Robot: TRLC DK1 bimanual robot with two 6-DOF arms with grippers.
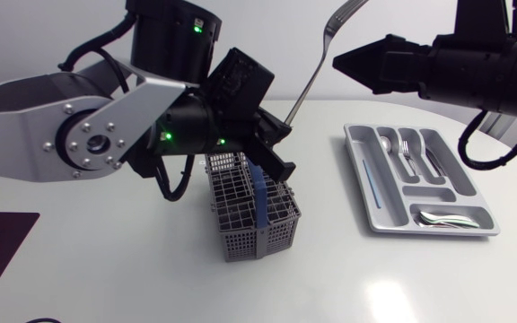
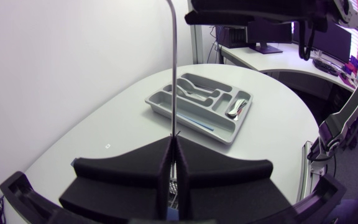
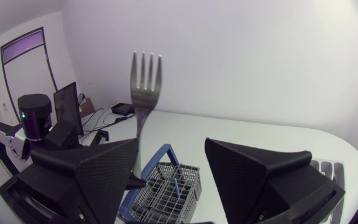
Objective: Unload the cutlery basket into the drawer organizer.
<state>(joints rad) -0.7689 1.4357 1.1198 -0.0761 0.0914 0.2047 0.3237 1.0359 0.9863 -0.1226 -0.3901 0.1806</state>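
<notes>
While the left gripper (image 2: 173, 146) pinches one fork (image 1: 308, 81) by its handle above the single basket (image 1: 240, 211) mid-table (image 1: 151, 269), the right gripper (image 3: 171, 143) hangs wide open near its tines. One organizer (image 1: 357, 175), part filled, lies toward the right edge, apart from the basket.

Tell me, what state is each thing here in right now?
Fork: held in the air, tines up.
Left gripper: shut on the fork's handle.
Right gripper: open, beside the fork.
Basket: upright on the table.
Organizer: flat on the table, partly filled.
</notes>
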